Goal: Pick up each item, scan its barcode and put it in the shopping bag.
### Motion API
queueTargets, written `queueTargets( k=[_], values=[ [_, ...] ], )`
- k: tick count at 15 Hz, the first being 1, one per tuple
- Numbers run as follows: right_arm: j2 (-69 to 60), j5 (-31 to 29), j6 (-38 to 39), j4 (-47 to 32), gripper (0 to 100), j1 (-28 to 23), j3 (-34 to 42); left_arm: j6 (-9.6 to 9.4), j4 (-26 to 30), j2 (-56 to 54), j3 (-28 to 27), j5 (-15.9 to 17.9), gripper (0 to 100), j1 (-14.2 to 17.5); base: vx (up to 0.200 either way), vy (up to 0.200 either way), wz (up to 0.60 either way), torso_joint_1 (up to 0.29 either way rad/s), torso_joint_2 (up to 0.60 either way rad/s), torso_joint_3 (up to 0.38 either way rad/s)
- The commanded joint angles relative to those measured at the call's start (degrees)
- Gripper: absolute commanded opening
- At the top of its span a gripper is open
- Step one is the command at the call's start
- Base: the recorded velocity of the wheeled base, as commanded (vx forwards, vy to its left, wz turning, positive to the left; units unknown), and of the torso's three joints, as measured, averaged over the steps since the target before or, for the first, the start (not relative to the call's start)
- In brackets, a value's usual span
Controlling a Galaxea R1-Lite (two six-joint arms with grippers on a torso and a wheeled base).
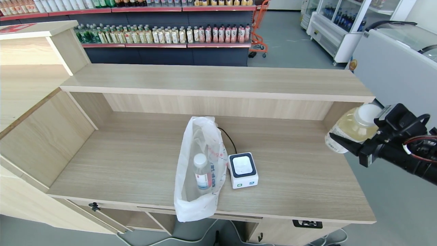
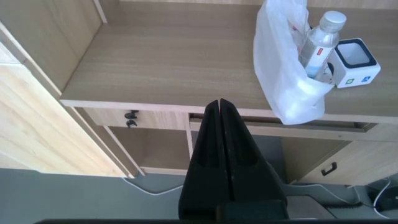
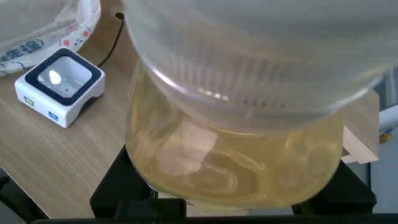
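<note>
Head view: right gripper [image 1: 343,138] clamps 1 clear plastic bottle of pale yellow drink [image 1: 351,128]; white cube scanner [image 1: 242,169] and white plastic shopping bag [image 1: 199,205] sit well to its left. Black left gripper [image 2: 219,107] is closed, empty.

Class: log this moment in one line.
right end effector: shut on yellow bottle | left end effector: shut | shopping bag: holds clear bottle | scanner: beside bag

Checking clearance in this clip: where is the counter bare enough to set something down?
Bare wood runs from the left side wall to the shopping bag, and from the scanner to the counter's right edge. Crowded: bag and scanner sit close together mid-counter, cable behind them. The raised shelf behind is bare too.
</note>
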State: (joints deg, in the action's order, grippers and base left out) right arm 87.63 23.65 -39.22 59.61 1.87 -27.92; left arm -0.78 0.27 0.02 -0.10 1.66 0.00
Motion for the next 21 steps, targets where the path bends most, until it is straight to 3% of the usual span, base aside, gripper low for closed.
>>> queueTargets(
  k=[1,4,8,14,21],
  values=[
    [6.2,0.2,-0.3,2.1,0,2.3,-1.7,-0.01,-0.1,0.0,0.0,0.0,0,0.0,0.0,0.2,0.0,0.002,0.0,0.002],
    [11.8,0.3,-2.1,5.9,0,4.9,-4.6,-0.19,-0.1,0.0,-0.1,0.0,0,0.0,0.0,0.2,0.0,-0.002,0.01,0.002],
    [16.7,0.6,-5.2,8.7,0,7.0,-6.5,-0.01,-0.1,0.0,0.0,0.0,0,0.0,0.0,0.0,0.0,0.0,0.0,0.0],
    [24.5,7.8,-8.9,16.1,0,7.0,-7.2,-0.01,-0.1,0.1,0.0,0.0,0,0.0,0.0,0.0,0.0,0.0,0.0,0.0],
    [28.5,11.6,-10.0,16.3,0,8.0,-8.6,-0.01,-0.1,0.1,0.0,0.0,0,0.0,0.0,0.0,0.0,0.0,0.0,0.0]
  ],
)
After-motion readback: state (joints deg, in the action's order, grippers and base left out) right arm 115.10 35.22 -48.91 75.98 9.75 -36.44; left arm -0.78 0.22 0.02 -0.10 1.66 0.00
